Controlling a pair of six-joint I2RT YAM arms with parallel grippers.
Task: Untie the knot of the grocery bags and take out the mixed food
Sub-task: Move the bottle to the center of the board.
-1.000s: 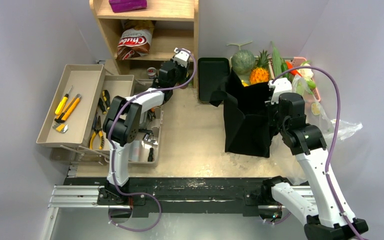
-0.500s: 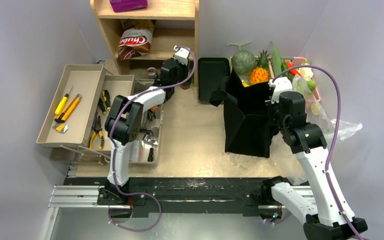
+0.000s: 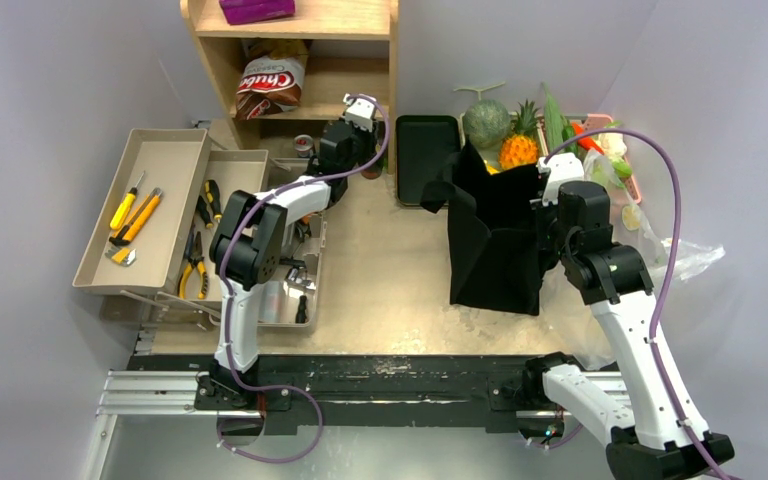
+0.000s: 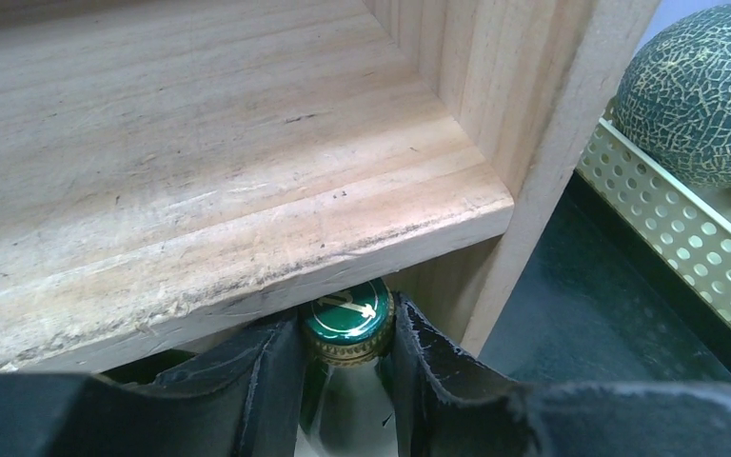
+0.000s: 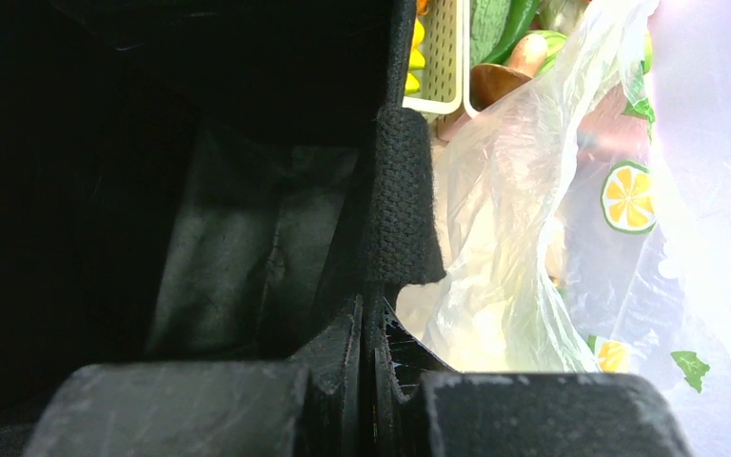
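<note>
We see the L gripper (image 4: 347,354) clenched on the green bottle (image 4: 347,317) at its neck, cap just under the wooden shelf (image 4: 200,190) edge, far left. R gripper (image 5: 373,367) is pinched tight on the black cloth bag (image 3: 495,240) rim, mid-table. Plastic bag (image 5: 504,248) sits against its right side, w/ vegetables (image 3: 486,122) beyond.

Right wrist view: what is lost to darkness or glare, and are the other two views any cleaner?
Right wrist: inside the floppy black cloth bag is near-black, and the thin clear plastic bag washes out pale at right. Left wrist: evenly lit, the capped green bottle sharp. Top external: soft, even light, no glare.
</note>
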